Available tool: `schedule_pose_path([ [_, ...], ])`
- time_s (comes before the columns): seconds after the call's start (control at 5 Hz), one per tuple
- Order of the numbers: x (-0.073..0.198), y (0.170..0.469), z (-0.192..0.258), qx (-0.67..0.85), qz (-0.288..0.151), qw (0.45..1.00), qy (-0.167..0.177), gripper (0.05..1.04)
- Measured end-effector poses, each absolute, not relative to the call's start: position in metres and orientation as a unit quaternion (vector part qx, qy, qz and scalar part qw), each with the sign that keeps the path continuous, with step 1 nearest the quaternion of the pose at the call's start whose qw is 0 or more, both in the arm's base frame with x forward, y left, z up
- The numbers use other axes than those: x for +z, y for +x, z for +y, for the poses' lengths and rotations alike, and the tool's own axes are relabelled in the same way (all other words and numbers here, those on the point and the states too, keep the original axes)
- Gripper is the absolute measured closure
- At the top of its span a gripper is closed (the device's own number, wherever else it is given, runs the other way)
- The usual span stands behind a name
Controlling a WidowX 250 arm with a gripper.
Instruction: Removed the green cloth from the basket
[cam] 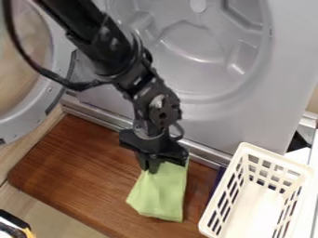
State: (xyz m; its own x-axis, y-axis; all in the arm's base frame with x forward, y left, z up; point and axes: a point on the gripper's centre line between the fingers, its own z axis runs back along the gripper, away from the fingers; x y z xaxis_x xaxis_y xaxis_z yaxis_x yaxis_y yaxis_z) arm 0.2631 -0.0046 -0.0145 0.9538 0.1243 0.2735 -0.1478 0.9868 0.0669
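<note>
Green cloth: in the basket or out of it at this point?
Out. The green cloth is at the gripper, over the brown wooden board, to the left of the white basket in the picture.

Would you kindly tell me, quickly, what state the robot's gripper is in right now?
Gripper: closed, holding the green cloth by its upper end, outside the basket.
</note>
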Motion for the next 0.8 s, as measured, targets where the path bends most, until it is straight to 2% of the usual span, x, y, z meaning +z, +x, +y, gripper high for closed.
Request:
schedule_pose_path([
  [0.2, -0.0366, 0.2641, -0.0058, 0.071, -0.129, 0.988, 0.048, 0.968],
  [0.4, -0.0438, 0.2644, -0.0105, 0.084, -0.119, 0.988, 0.054, 0.78],
  [0.6, -0.0421, 0.2616, -0.0129, 0.101, -0.118, 0.985, 0.08, 0.486],
  [0.8, -0.0393, 0.2623, -0.0127, 0.103, -0.116, 0.984, 0.088, 0.181],
])
